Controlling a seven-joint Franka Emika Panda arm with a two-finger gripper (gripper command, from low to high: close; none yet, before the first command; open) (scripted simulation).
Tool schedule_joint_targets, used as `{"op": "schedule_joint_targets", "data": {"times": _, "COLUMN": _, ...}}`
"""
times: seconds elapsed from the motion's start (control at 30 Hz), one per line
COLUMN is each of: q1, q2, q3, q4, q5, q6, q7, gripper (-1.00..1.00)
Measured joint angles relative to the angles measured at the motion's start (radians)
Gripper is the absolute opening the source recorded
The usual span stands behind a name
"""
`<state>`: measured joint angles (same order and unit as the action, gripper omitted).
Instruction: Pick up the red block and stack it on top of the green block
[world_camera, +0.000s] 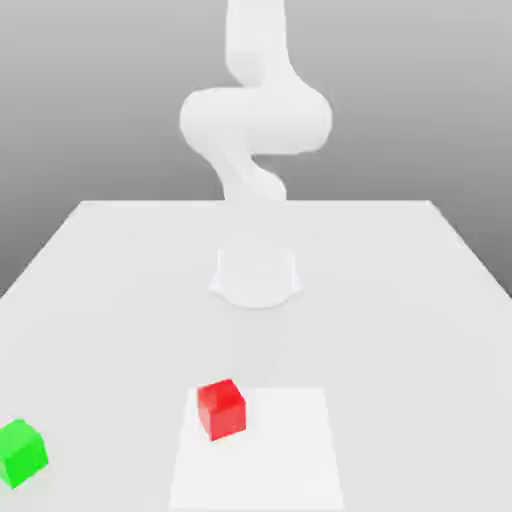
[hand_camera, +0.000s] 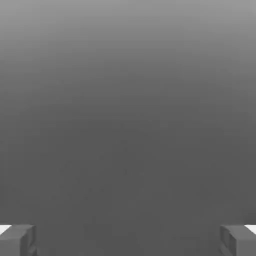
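bright red block (world_camera: 221, 408), bright green block (world_camera: 21, 452) (both plain), white table (world_camera: 400, 300).

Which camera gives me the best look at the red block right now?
The exterior view: the red block sits in plain sight on the table, well apart from the green block. The hand view looks past the open pincer at plain grey.

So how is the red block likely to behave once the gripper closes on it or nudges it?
The red block looks like a plain cube with flat faces, so it will probably slide, not roll, if pushed across the table. Its squat, even shape suggests it is unlikely to tip. The matte surface and parallel sides should give the open gripper a steady hold, though weight cannot be judged.
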<state>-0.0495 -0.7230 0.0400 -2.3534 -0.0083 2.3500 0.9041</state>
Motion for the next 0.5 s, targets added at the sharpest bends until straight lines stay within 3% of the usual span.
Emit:
{"op": "schedule_joint_targets", "data": {"times": 0.27, "q1": -0.164, "q2": 0.293, "q3": 0.119, "q4": -0.19, "q5": -0.033, "q6": 0.182, "q7": 0.387, "gripper": 0.0}}
{"op": "schedule_joint_targets", "data": {"times": 0.5, "q1": -0.261, "q2": 0.556, "q3": 0.165, "q4": -0.359, "q5": -0.041, "q6": 0.347, "q7": 0.717, "gripper": 0.0}}
